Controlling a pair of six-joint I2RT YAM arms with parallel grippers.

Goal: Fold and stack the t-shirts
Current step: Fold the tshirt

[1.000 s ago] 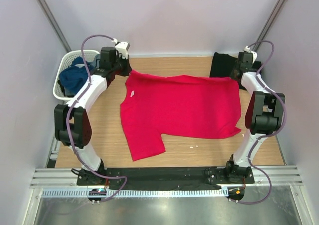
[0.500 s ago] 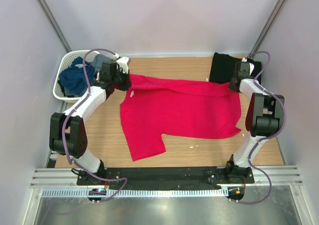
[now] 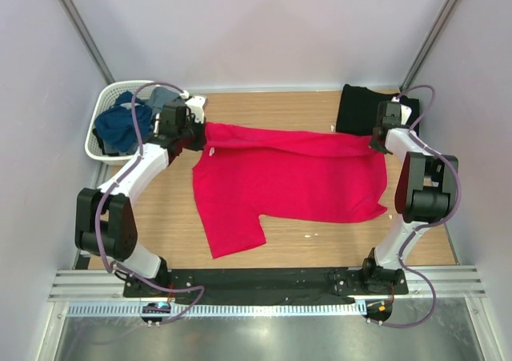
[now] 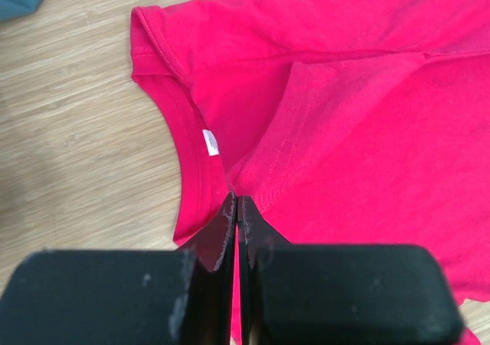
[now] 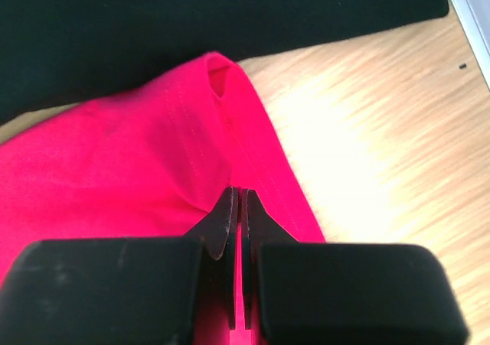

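The red t-shirt [image 3: 288, 177] lies spread on the wooden table, its far edge lifted and folding toward me. My left gripper [image 3: 202, 133] is shut on its far left edge by the collar [image 4: 191, 138]; the cloth sits pinched between the fingertips [image 4: 236, 202]. My right gripper [image 3: 374, 139] is shut on the far right corner, hem pinched [image 5: 236, 194]. The black t-shirt [image 3: 362, 109] lies folded at the back right, also in the right wrist view [image 5: 191, 16].
A white lattice basket [image 3: 104, 113] holding blue cloth [image 3: 120, 127] stands at the back left. Bare wood [image 3: 160, 209] shows left of the shirt and along the front. Side walls close in on both sides.
Both grippers have drawn the shirt's far edge toward the near side, folding it over the body. The left sleeve has not moved.
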